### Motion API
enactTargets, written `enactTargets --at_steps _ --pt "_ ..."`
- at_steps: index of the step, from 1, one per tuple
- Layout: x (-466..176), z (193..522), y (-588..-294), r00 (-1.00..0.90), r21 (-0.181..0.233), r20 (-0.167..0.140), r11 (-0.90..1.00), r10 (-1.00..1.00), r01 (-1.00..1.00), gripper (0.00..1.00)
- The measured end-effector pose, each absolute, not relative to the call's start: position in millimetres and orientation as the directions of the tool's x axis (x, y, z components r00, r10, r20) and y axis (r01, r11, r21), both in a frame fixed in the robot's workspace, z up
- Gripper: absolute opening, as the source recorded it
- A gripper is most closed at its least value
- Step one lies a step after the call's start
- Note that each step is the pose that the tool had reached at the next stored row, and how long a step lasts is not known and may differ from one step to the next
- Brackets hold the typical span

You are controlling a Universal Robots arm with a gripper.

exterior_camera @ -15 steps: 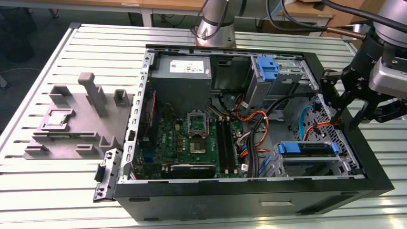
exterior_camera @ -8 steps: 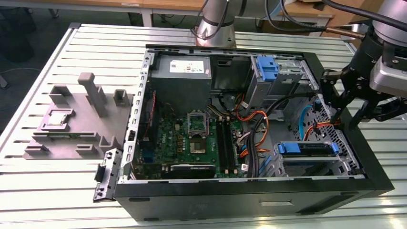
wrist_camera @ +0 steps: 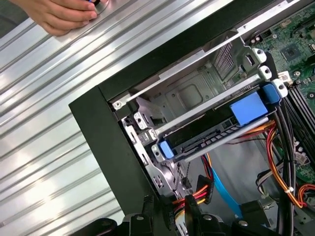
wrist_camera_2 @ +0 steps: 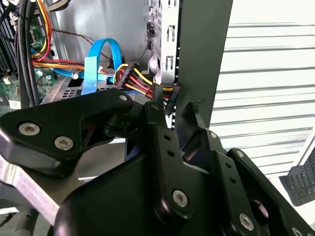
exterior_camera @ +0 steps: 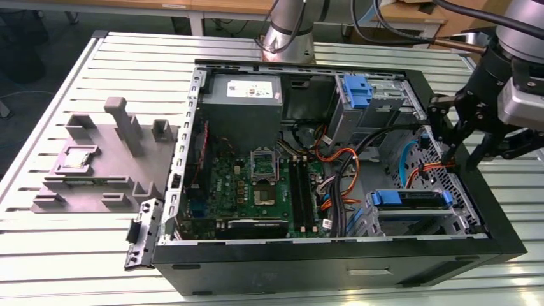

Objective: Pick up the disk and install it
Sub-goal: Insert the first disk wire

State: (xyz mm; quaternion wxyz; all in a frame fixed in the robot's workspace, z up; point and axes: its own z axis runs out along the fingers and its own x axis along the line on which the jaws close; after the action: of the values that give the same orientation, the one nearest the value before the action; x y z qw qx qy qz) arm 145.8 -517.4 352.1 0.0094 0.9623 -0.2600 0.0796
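Exterior view: black end effector narrowly parted, empty, over black case edge, to the side of blue-railed disk in metal bay.

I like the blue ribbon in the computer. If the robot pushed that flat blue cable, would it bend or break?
Probably bend: the flat blue cable curves in a loose loop, so it looks floppy. It looks thin, so likely light. It runs beside red, yellow and black wires, so it might snag.

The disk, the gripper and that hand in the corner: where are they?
disk [wrist_camera: 211,132]: first wrist view, its dark side edge in the drive cage.
gripper [wrist_camera_2: 173,109]: second wrist view, between its black fingertips.
hand [wrist_camera: 56,15]: first wrist view, its knuckles on the table.
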Motion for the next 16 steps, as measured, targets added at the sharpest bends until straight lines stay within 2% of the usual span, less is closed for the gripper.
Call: enactTargets --at_steps 3,4,10,11,16 --pt "146.7 351.7 -516.1 0.853 -0.021 0.159 -0.865 -0.497 -0.501 0.37" --pt "146.9 351.6 -516.0 0.853 -0.02 0.16 -0.865 -0.497 -0.501 0.29" --pt "148.0 351.6 -515.8 0.854 -0.017 0.162 -0.867 -0.495 -0.499 0.28" --pt "148.0 351.6 -515.8 0.854 -0.017 0.162 -0.867 -0.494 -0.498 0.22" --pt "148.1 351.6 -515.8 0.855 -0.017 0.162 -0.867 -0.493 -0.498 0.17"
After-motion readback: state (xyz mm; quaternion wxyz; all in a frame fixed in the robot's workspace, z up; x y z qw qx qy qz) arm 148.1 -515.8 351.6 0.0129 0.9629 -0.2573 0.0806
